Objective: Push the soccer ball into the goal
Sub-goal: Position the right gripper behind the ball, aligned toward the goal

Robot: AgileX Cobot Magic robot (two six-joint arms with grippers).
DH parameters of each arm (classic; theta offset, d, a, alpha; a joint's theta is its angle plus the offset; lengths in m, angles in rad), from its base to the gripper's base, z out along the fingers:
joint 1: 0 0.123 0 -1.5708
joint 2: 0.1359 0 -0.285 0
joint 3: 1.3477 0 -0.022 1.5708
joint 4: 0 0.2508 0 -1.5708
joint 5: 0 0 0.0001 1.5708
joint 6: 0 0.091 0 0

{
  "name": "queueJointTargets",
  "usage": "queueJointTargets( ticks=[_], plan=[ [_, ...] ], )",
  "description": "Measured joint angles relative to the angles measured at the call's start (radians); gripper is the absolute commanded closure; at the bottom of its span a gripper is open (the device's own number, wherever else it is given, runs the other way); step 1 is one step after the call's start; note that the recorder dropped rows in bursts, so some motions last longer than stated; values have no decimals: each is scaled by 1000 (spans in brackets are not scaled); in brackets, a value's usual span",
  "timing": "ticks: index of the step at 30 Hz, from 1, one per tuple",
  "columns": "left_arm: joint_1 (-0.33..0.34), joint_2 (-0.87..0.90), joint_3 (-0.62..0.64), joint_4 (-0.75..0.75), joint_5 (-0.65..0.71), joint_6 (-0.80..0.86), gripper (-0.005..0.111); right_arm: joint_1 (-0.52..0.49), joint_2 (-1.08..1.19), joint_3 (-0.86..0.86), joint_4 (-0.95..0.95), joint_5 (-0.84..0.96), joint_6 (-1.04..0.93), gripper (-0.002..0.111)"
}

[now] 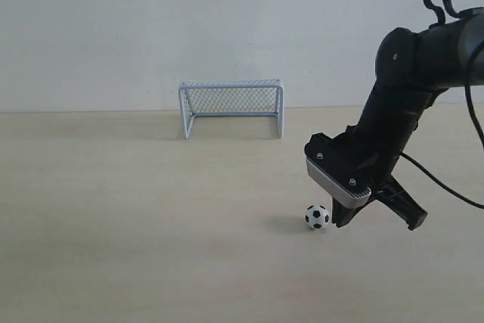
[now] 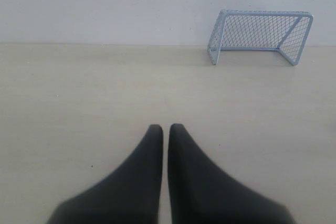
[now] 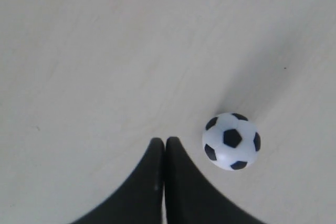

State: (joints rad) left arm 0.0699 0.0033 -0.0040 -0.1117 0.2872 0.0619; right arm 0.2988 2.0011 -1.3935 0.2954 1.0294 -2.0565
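The soccer ball [image 1: 317, 216] [image 3: 231, 141], tiny and white with black patches, rests on the pale table. My right gripper [image 1: 339, 219] [image 3: 165, 141] is shut on nothing, with its tips down at the table just right of the ball; whether they touch it I cannot tell. The goal [image 1: 231, 101] [image 2: 260, 32], a pale frame with fine netting, stands at the back by the wall, its mouth facing forward, well behind and left of the ball. My left gripper [image 2: 165, 127] is shut and empty, well above bare table, and does not show in the exterior view.
The pale wooden table [image 1: 113, 209] ends at a plain white wall [image 1: 151, 28] just behind the goal. The right arm's black cable [image 1: 446, 183] hangs at the far right.
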Motion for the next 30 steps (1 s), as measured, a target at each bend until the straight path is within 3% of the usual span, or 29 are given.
queueJointTargets(
  ticks=[30],
  plan=[
    [0,0,0,0,0,0,102,0,52,0,-45,-55,0,108]
  ],
)
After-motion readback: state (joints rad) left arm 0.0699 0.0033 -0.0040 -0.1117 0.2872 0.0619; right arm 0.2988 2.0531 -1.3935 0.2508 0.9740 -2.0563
